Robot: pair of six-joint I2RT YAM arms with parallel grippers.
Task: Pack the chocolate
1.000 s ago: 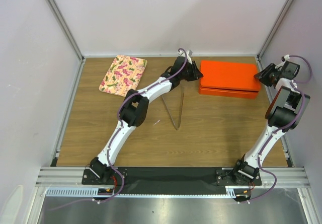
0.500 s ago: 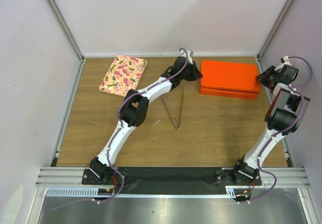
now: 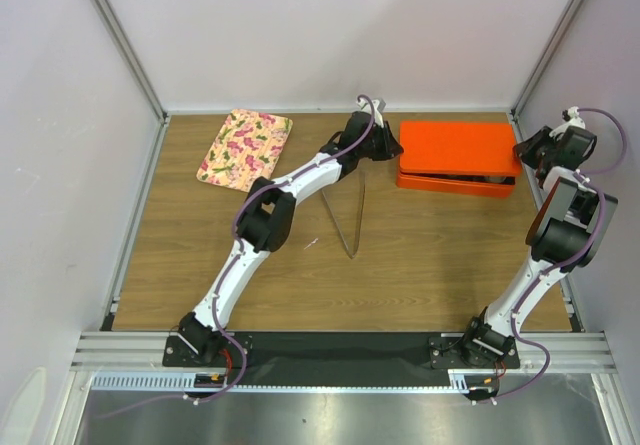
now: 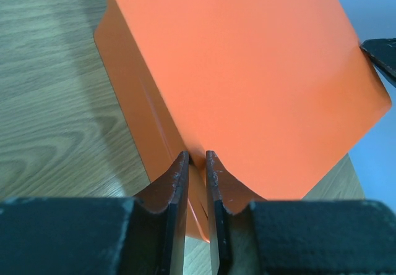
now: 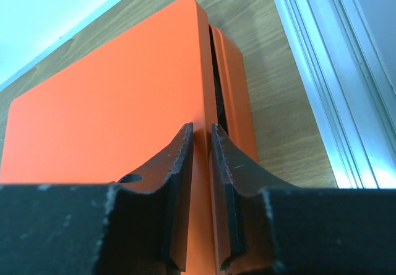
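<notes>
Pinching the orange box lid (image 3: 458,148) with narrow fingers, left gripper (image 4: 197,157) and right gripper (image 5: 202,130) hold it barely cracked; no chocolate seen, packing unstarted.

Lab robot cell, not a home or shop. Wood-laminate table (image 3: 420,275) is boxed in by plain white panels (image 3: 60,165) on three sides, with aluminium extrusion posts (image 3: 120,40) at the corners. Left arm (image 3: 300,180) and right arm (image 3: 560,230) are bolted to an extrusion rail (image 3: 340,350) at the near edge, with purple cables (image 3: 600,113) run along them. Slotted cable duct (image 3: 130,380) and steel sheet (image 3: 330,420) sit in front. Props on the table: floral tray (image 3: 245,145), orange box (image 3: 457,150).
</notes>
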